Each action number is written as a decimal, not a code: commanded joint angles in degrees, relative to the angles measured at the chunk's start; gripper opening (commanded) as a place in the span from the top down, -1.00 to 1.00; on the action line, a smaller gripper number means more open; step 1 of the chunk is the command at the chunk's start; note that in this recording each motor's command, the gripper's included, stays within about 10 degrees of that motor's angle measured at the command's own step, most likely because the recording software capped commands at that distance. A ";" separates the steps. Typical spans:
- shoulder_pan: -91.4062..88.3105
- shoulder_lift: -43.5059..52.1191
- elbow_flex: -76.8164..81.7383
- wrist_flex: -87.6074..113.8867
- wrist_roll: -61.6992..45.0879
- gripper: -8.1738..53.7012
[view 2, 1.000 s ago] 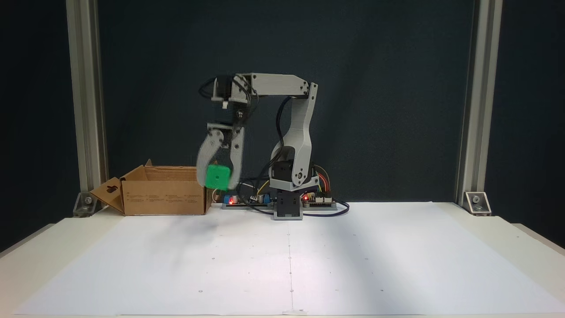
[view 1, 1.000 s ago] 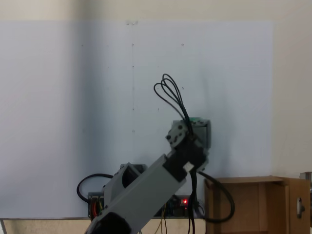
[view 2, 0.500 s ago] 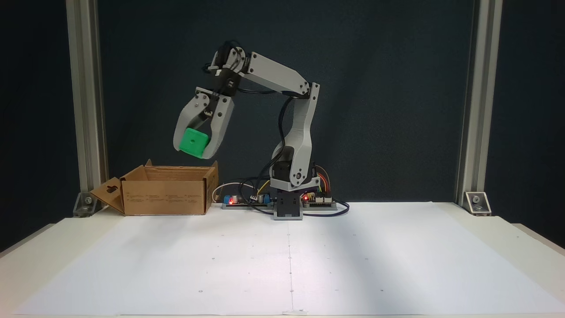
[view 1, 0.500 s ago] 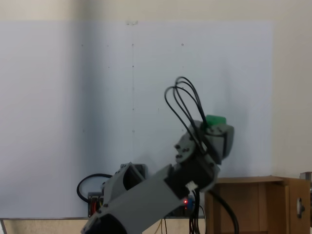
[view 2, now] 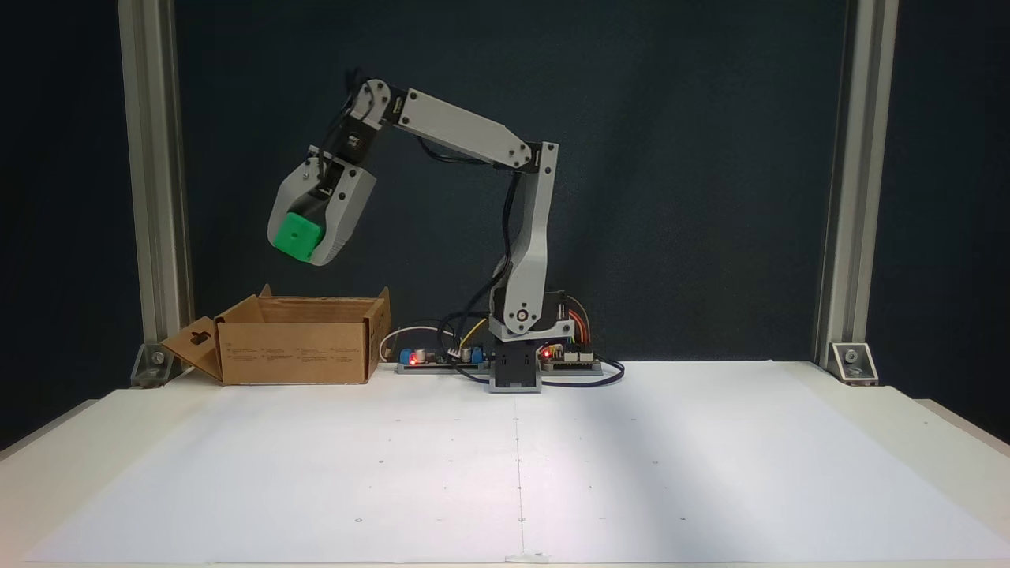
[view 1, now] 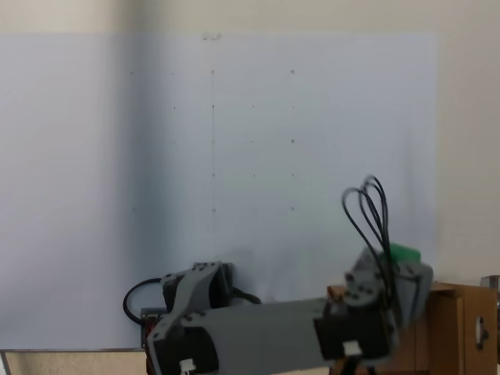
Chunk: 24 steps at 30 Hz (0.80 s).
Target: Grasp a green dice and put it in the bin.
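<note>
The green dice (view 2: pixel 296 236) hangs in the air, pinched between the grey jaws of my gripper (view 2: pixel 304 244), which is shut on it. It hovers well above the bin (view 2: pixel 296 341), a brown cardboard box with upright flaps standing at the table's back left. In a fixed view from above, a sliver of the green dice (view 1: pixel 404 252) peeks out over the gripper (view 1: pixel 408 269), above the edge of the bin (view 1: pixel 461 320) at the lower right. The inside of the bin is hidden from the front.
White paper (view 2: pixel 513 465) covers the table. The arm's base (view 2: pixel 517 371) and circuit boards with red lights (view 2: pixel 414 359) sit at the back middle, with cables around them. Aluminium posts (view 2: pixel 154 181) (view 2: pixel 848 181) stand at both back corners.
The arm has swung left in the front view and lifted, carrying the dice from beside the box's right wall to a spot high above the box. The grip has stayed shut.
</note>
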<state>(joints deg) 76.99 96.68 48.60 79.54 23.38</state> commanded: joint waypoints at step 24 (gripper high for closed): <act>26.10 -20.57 -14.59 -0.97 -31.03 0.35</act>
<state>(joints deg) 102.48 75.59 38.23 79.28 -3.43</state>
